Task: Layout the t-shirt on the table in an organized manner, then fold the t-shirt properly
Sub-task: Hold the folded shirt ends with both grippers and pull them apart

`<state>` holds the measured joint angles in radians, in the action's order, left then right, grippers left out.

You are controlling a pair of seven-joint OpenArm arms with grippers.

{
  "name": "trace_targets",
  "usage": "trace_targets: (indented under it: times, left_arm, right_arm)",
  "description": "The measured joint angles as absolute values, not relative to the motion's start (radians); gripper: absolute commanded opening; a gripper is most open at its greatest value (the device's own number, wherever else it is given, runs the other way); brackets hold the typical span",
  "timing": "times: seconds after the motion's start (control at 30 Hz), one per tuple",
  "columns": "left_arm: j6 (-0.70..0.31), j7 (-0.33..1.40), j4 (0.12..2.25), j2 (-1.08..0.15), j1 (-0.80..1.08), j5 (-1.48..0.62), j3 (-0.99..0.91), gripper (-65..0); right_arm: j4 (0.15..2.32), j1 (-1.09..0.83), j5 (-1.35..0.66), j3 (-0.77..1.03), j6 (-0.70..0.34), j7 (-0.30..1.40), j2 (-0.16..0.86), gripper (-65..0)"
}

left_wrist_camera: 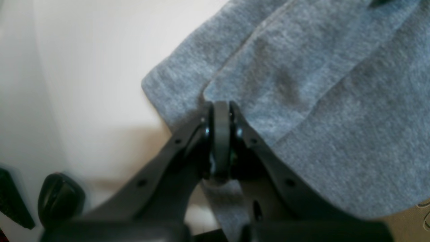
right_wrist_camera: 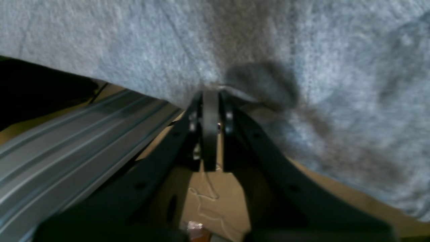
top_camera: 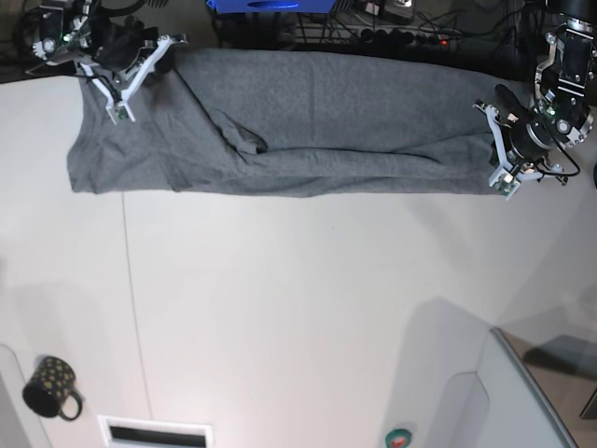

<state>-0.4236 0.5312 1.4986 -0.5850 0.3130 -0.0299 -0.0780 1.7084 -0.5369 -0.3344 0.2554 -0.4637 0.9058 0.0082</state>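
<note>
The heather-grey t-shirt (top_camera: 308, 121) lies stretched in a long band along the far edge of the white table (top_camera: 308, 299). My left gripper (top_camera: 504, 182) is at the shirt's right end. In the left wrist view it (left_wrist_camera: 221, 107) is shut on a folded edge of the t-shirt (left_wrist_camera: 319, 101), above the table (left_wrist_camera: 94, 67). My right gripper (top_camera: 118, 110) is at the shirt's far left corner. In the right wrist view it (right_wrist_camera: 211, 95) is shut on the edge of the t-shirt (right_wrist_camera: 134, 40), which fills the upper part of that view.
A dark dotted mug (top_camera: 48, 385) stands at the front left. A raised white panel with a grey edge (top_camera: 522, 392) is at the front right. A thin dark seam (top_camera: 135, 299) crosses the table. A metal rail (right_wrist_camera: 67, 141) runs below the right gripper. Cables lie behind the table.
</note>
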Motion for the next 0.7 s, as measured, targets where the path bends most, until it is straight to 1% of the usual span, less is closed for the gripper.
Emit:
trace_targets:
  times: [0.07,0.17,0.23,0.3,0.4,0.47,0.5,0.53,0.6,0.63,0.67,0.7]
  left_arm:
    - [-0.424,0.531,1.497,-0.585,0.313,-0.030,-0.078,-65.0]
    - [-0.424,0.531,1.497,-0.585,0.317,-0.030,-0.078,-65.0]
    - [-0.424,0.531,1.497,-0.585,0.319,-0.030,-0.078,-65.0]
    - [-0.424,0.531,1.497,-0.585,0.319,-0.030,-0.078,-65.0]
    - [-0.424,0.531,1.497,-0.585,0.318,-0.030,-0.077,-65.0]
    - [-0.423,0.531,1.497,-0.586,0.321,-0.030,-0.078,-65.0]
    - [-0.424,0.533,1.497,-0.586,0.321,-0.030,-0.078,-65.0]
    - [-0.424,0.532,1.496,-0.586,0.321,-0.030,-0.077,-65.0]
    - [-0.424,0.530,1.495,-0.585,0.320,-0.030,-0.077,-65.0]
    - [-0.423,0.530,1.495,-0.585,0.321,-0.031,-0.077,-65.0]
    - [-0.424,0.533,1.494,-0.586,0.321,-0.030,-0.077,-65.0]
    - [-0.423,0.535,1.494,-0.587,0.323,-0.030,-0.078,-65.0]
  right_arm:
    - [1.768,-0.554,-0.335,0.256,-0.464,0.905,0.008,-48.2]
    - [1.873,-0.579,-0.339,0.258,-0.465,0.904,0.006,-35.1]
    - [1.912,-0.580,-0.339,0.258,-0.465,0.900,0.006,-32.1]
    - [1.914,-0.558,-0.339,0.258,-0.465,0.872,0.008,-32.0]
    - [1.862,-0.466,-0.332,0.258,-0.464,0.841,0.033,-32.3]
    - [1.769,-0.375,-0.282,0.259,-0.461,0.830,0.048,-33.6]
    - [1.709,-0.330,-0.265,0.262,-0.458,0.830,0.052,-36.9]
    - [1.647,-0.289,-0.245,0.262,-0.459,0.822,0.055,-43.4]
    - [1.549,-0.230,-0.207,0.260,-0.465,0.765,0.059,-60.8]
    - [1.503,-0.208,-0.191,0.258,-0.466,0.754,0.061,-65.0]
    - [1.456,-0.179,-0.170,0.258,-0.465,0.752,0.064,-65.0]
    - [1.417,-0.154,-0.130,0.258,-0.463,0.751,0.065,-62.9]
